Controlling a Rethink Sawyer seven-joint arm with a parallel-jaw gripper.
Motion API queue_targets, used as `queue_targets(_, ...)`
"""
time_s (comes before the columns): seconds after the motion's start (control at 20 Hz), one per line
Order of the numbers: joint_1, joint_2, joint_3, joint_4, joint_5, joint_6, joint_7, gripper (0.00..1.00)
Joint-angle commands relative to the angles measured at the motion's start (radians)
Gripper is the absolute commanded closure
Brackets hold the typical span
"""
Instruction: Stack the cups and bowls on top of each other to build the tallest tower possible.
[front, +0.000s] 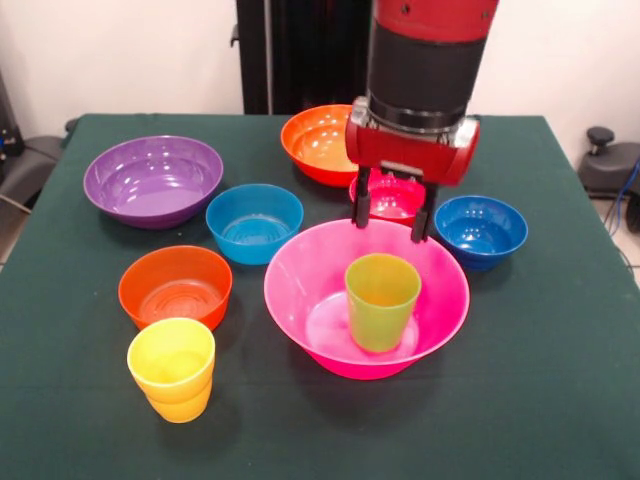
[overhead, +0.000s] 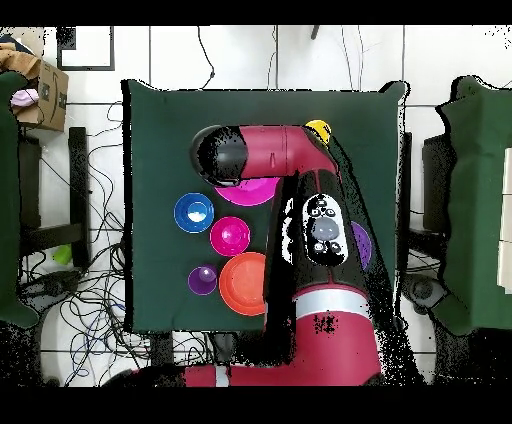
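Note:
The big pink bowl (front: 296, 318) stands at the table's middle with the lime green cup (front: 381, 300) upright inside it. My gripper (front: 393, 214) hangs open and empty just above the bowl's far rim, behind the cup and not touching it. The red bowl (front: 398, 196) sits right behind the fingers (front: 362, 203). The yellow cup (front: 172, 368) stands at the front left. In the overhead view the arm covers most of the pink bowl (overhead: 250, 192), and the purple cup (overhead: 202, 280) shows near the big orange bowl (overhead: 244, 284). The arm hides the purple cup in the front view.
The big purple bowl (front: 153, 180) is at the far left, with the light blue bowl (front: 254, 222) beside it. The small orange bowl (front: 175, 287) sits behind the yellow cup. The big orange bowl (front: 318, 143) is at the far middle and the dark blue bowl (front: 480, 230) at the right.

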Motion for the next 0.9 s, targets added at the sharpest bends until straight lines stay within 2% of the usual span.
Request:
queue_targets(0.05, -0.059, -0.086, 0.051, 0.069, -0.030, 0.178, -0.197, 0.00)
queue_targets(0.45, -0.133, -0.104, 0.101, 0.027, -0.044, 0.272, -0.288, 0.00)
queue_targets(0.9, -0.169, -0.073, 0.137, 0.011, -0.074, 0.248, -0.288, 0.00)
